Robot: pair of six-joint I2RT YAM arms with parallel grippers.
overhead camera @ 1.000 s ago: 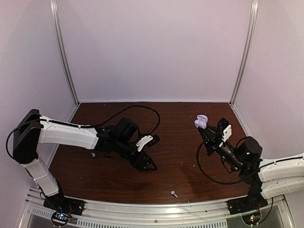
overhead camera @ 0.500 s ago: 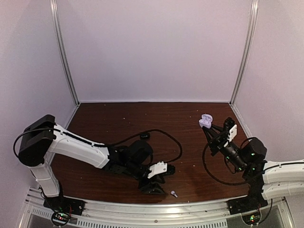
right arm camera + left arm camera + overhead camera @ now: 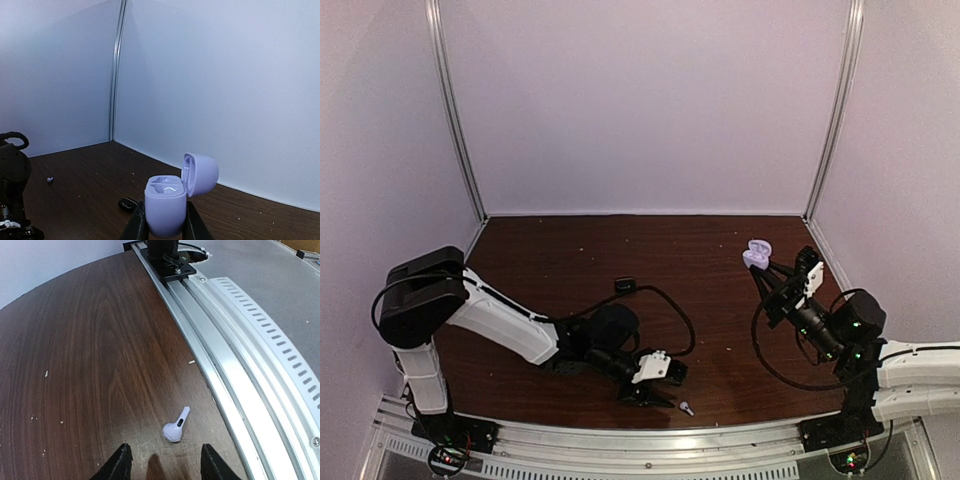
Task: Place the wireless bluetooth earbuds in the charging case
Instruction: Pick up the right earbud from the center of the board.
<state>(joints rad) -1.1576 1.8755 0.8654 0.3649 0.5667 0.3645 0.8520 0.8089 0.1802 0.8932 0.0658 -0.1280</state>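
My left end effector (image 3: 165, 467) hangs released and spread wide, low over the dark wooden surface (image 3: 90, 365). One earbud (image 3: 176, 425) lies on the surface just ahead of it, close to the near edge. My right end effector (image 3: 163, 225) grasps the charging case (image 3: 167, 200), held upright and hinged open, above the far right corner.

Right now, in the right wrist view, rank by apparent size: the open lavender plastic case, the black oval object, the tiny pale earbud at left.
1. Open lavender plastic case, nearest the camera, in the right end effector.
2. Small black oval object.
3. Tiny pale earbud, farthest away, so real size is unsure.
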